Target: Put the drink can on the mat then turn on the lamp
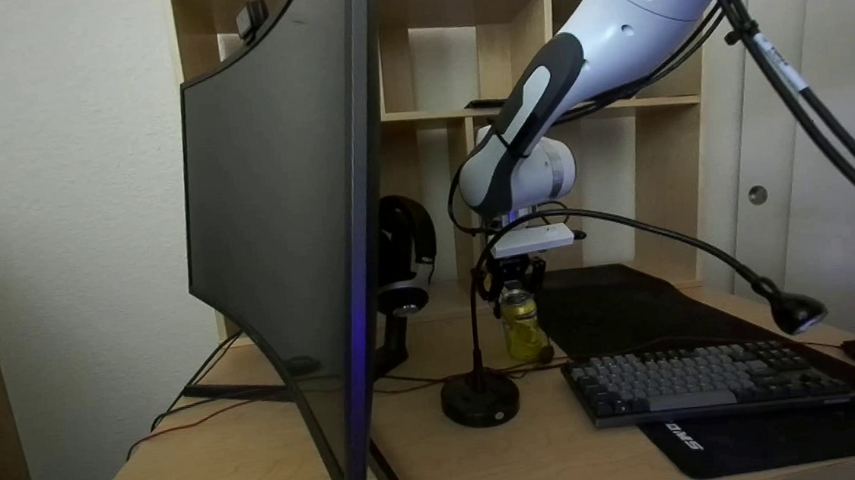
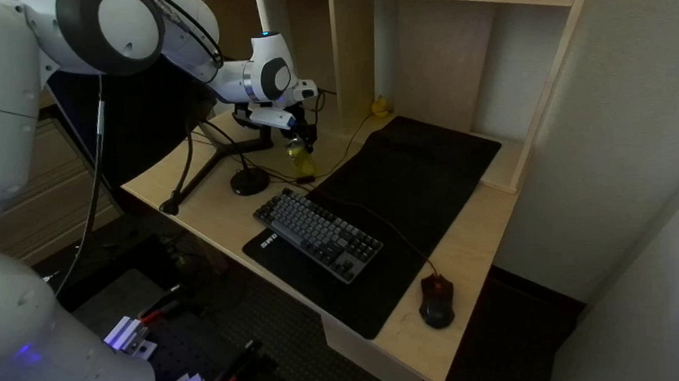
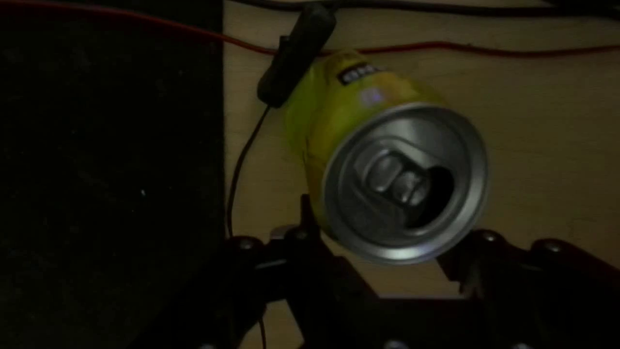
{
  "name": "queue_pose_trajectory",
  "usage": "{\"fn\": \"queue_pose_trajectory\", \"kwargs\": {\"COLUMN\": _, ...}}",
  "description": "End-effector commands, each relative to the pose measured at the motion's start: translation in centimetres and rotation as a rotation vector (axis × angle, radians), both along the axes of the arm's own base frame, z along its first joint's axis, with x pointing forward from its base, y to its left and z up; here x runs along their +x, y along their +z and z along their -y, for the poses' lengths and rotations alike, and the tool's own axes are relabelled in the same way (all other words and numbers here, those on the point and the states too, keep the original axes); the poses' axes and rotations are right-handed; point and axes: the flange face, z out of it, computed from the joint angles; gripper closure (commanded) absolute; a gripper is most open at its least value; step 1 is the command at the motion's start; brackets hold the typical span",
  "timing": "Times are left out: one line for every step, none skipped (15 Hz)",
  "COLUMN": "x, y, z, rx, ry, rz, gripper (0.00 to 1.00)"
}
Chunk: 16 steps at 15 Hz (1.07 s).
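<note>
The yellow-green drink can (image 1: 524,331) (image 2: 301,160) stands tilted on or just above the bare desk, beside the black mat (image 1: 608,310) (image 2: 409,167). My gripper (image 1: 511,285) (image 2: 300,134) points down over it. In the wrist view the can's silver top (image 3: 404,184) lies between the two dark fingers (image 3: 387,242), which seem closed on its sides; the right fingertip is partly hidden behind the can. The mat (image 3: 111,169) fills the left there. The black lamp (image 1: 480,398) (image 2: 250,182) stands near the can, its head (image 1: 796,312) unlit. A dark cord switch (image 3: 296,55) touches or overlaps the can's lower end.
The keyboard (image 1: 705,378) (image 2: 321,233) lies on the mat's near part. The mouse (image 2: 437,302) is beside the mat. The curved monitor (image 1: 272,206) and headphones (image 1: 405,249) stand beside the lamp. A red cable (image 3: 426,47) crosses the desk. The lamp's gooseneck (image 1: 624,221) arches away from the keyboard.
</note>
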Motion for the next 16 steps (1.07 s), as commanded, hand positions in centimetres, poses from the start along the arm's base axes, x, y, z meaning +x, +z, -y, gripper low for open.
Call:
{"fn": "queue_pose_trajectory", "kwargs": {"x": -0.1, "y": 0.4, "z": 0.2, "rx": -0.006, "ry": -0.023, "rz": -0.003, "gripper": 0.74}}
{"fn": "queue_pose_trajectory", "kwargs": {"x": -0.1, "y": 0.4, "z": 0.3, "rx": -0.002, "ry": -0.038, "rz": -0.008, "gripper": 0.79}}
{"fn": "queue_pose_trajectory", "kwargs": {"x": -0.1, "y": 0.6, "z": 0.4, "rx": 0.002, "ry": -0.055, "rz": -0.009, "gripper": 0.84}}
{"fn": "queue_pose_trajectory", "kwargs": {"x": 0.0, "y": 0.7, "z": 0.6, "rx": 0.011, "ry": -0.077, "rz": -0.016, "gripper": 0.92}}
{"fn": "queue_pose_trajectory", "kwargs": {"x": 0.1, "y": 0.8, "z": 0.9, "rx": 0.004, "ry": -0.115, "rz": -0.026, "gripper": 0.48}}
{"fn": "queue_pose_trajectory", "kwargs": {"x": 0.1, "y": 1.0, "z": 1.1, "rx": 0.009, "ry": -0.128, "rz": -0.035, "gripper": 0.53}}
{"fn": "queue_pose_trajectory", "kwargs": {"x": 0.1, "y": 1.3, "z": 1.3, "rx": 0.013, "ry": -0.146, "rz": -0.034, "gripper": 0.52}}
{"fn": "queue_pose_trajectory", "kwargs": {"x": 0.1, "y": 1.6, "z": 1.6, "rx": 0.017, "ry": -0.170, "rz": -0.037, "gripper": 0.45}}
{"fn": "queue_pose_trajectory", "kwargs": {"x": 0.6, "y": 2.2, "z": 3.4, "rx": 0.028, "ry": -0.217, "rz": -0.036, "gripper": 0.40}}
{"fn": "queue_pose_trajectory", "kwargs": {"x": 0.8, "y": 3.1, "z": 4.0, "rx": 0.040, "ry": -0.280, "rz": -0.040, "gripper": 0.32}}
{"fn": "queue_pose_trajectory", "kwargs": {"x": 1.1, "y": 4.1, "z": 4.7, "rx": 0.054, "ry": -0.324, "rz": -0.031, "gripper": 0.26}}
{"fn": "queue_pose_trajectory", "kwargs": {"x": 1.3, "y": 4.9, "z": 5.4, "rx": 0.065, "ry": -0.371, "rz": -0.052, "gripper": 0.18}}
{"fn": "queue_pose_trajectory", "kwargs": {"x": 1.2, "y": 6.0, "z": 6.0, "rx": 0.048, "ry": -0.432, "rz": -0.088, "gripper": 0.11}}
{"fn": "queue_pose_trajectory", "kwargs": {"x": 0.9, "y": 6.7, "z": 6.3, "rx": 0.063, "ry": -0.455, "rz": -0.129, "gripper": 0.05}}
{"fn": "queue_pose_trajectory", "kwargs": {"x": 0.6, "y": 7.5, "z": 6.5, "rx": 0.068, "ry": -0.485, "rz": -0.159, "gripper": 0.00}}
{"fn": "queue_pose_trajectory", "kwargs": {"x": 0.2, "y": 8.4, "z": 6.5, "rx": 0.092, "ry": -0.512, "rz": -0.174, "gripper": 0.00}}
